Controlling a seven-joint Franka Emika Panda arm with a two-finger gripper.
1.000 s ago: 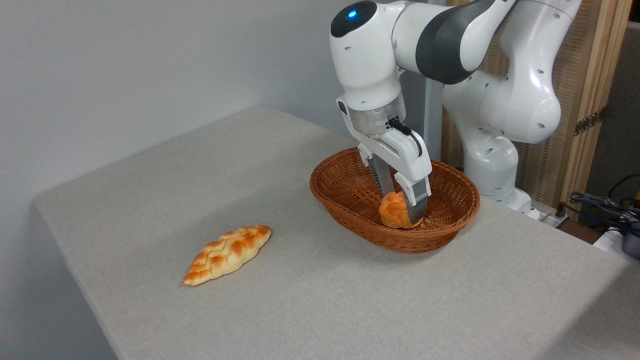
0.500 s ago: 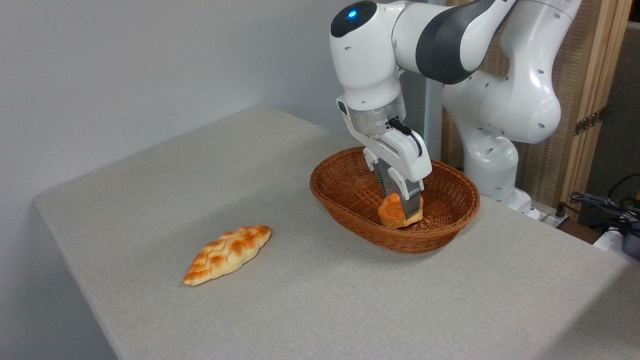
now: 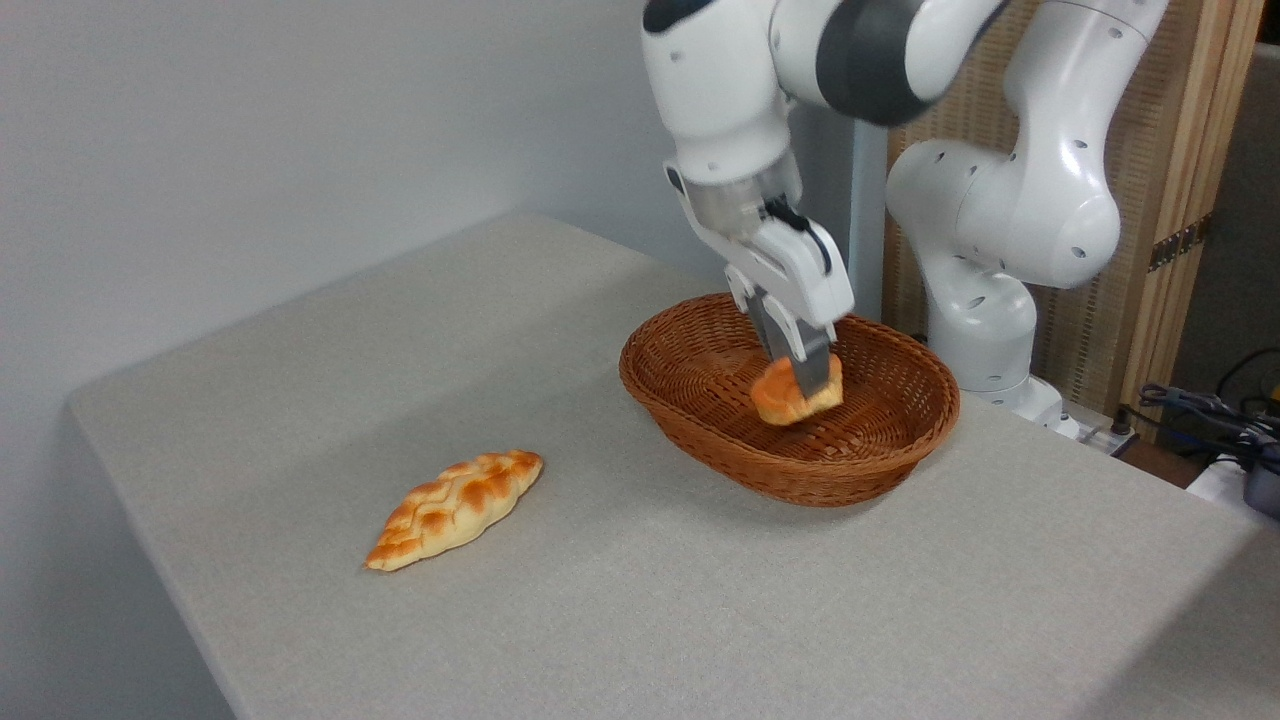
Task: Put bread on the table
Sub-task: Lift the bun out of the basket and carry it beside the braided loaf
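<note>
The white two-finger hand (image 3: 800, 372) clamps the small round orange-golden bread (image 3: 790, 395) between its fingertips, above the brown wicker basket (image 3: 700, 390).

The hand (image 3: 797, 378) grips the bread (image 3: 789, 396) above the basket (image 3: 700, 425) floor; a braided loaf (image 3: 456, 507) lies left of the basket on the worktop (image 3: 640, 600).

**Bun pinched above the basket**

The bread (image 3: 783, 396) is a small orange-golden bun, squeezed between the fingers of the hand (image 3: 806, 385) and tilted; it hangs inside the basket's (image 3: 700, 440) rim; the desk (image 3: 640, 600) is light grey, speckled, flat, with rounded edges.
</note>
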